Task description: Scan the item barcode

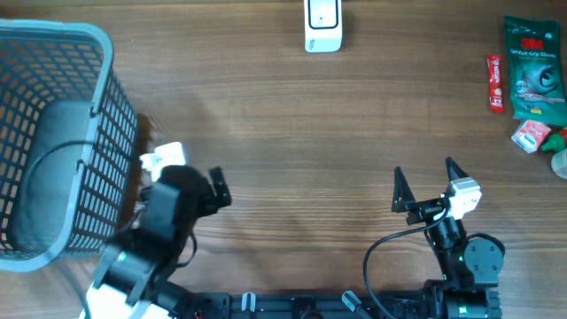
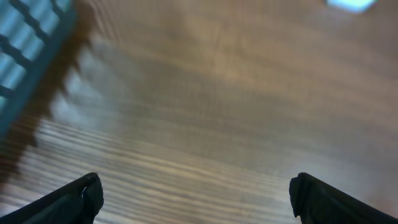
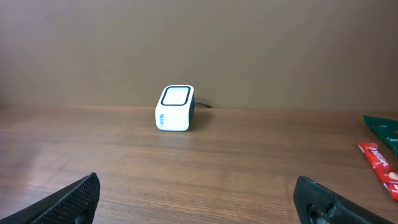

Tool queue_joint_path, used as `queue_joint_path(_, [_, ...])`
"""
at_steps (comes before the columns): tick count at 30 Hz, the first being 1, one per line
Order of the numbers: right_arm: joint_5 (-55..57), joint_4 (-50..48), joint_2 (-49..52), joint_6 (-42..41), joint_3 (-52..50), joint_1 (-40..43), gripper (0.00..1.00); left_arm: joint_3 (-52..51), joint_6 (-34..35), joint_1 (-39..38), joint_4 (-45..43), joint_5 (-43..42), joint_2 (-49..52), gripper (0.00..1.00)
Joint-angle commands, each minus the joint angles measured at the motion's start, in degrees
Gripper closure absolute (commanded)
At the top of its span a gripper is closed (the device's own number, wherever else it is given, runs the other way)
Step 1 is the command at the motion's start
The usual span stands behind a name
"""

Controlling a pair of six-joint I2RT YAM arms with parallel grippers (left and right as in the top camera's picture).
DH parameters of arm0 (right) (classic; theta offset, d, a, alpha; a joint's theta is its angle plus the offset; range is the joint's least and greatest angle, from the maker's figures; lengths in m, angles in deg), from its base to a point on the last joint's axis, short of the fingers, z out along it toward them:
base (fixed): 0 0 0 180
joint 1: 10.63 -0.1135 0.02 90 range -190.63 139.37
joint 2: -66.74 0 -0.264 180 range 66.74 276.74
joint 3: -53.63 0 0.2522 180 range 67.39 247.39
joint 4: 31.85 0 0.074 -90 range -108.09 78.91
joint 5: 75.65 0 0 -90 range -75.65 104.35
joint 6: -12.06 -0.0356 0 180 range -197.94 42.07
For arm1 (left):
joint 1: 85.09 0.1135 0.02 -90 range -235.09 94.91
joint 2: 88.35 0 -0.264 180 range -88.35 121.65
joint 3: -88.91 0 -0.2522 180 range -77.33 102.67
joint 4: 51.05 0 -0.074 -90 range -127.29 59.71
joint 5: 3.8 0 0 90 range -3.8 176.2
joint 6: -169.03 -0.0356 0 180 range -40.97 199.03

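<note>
The white barcode scanner (image 1: 322,25) stands at the far edge of the table; the right wrist view shows it (image 3: 175,107) straight ahead, its window facing up. At the far right lie the items: a green packet (image 1: 534,66), a red bar (image 1: 496,83) and a small red-and-white pack (image 1: 532,135). My right gripper (image 1: 424,168) is open and empty near the front edge, well short of them (image 3: 198,186). My left gripper (image 1: 184,168) is beside the basket, also open with nothing in it (image 2: 196,186). The left wrist view is blurred.
A tall grey-blue mesh basket (image 1: 97,115) stands at the left, close to my left arm, and its corner (image 2: 25,43) shows in the left wrist view. The red bar (image 3: 379,167) and green packet (image 3: 385,127) sit at the right edge of the right wrist view.
</note>
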Motion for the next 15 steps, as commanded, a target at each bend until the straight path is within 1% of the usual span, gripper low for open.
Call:
queue_joint_path(1, [1.0, -0.1, -0.6, -0.9, -0.1, -0.3, 0.00, -0.1, -3.8, 5.0, -0.2, 2.5, -7.0, 0.00])
queue_joint_path(3, [1.0, -0.1, -0.6, -0.9, -0.1, -0.3, 0.00, -0.3, -8.0, 7.4, -0.3, 2.5, -11.5, 0.00])
queue_joint_path(7, [1.0, -0.1, -0.6, -0.9, -0.1, -0.3, 0.00, -2.6, -9.3, 11.5, -2.4, 1.4, -18.1, 0.00])
queue_joint_path(10, [1.0, -0.1, -0.6, -0.9, -0.1, -0.3, 0.00, -7.1, -10.1, 14.8, -8.6, 0.2, -23.7, 0.00])
queue_joint_path(13, [1.0, -0.1, -0.6, -0.9, -0.1, -0.3, 0.00, -14.7, -17.2, 18.4, -18.0, -6.9, -30.7, 0.00])
queue_joint_path(15, [1.0, -0.1, -0.6, -0.9, -0.1, -0.3, 0.00, -20.5, -18.6, 20.5, -24.1, -10.3, -34.7, 0.00])
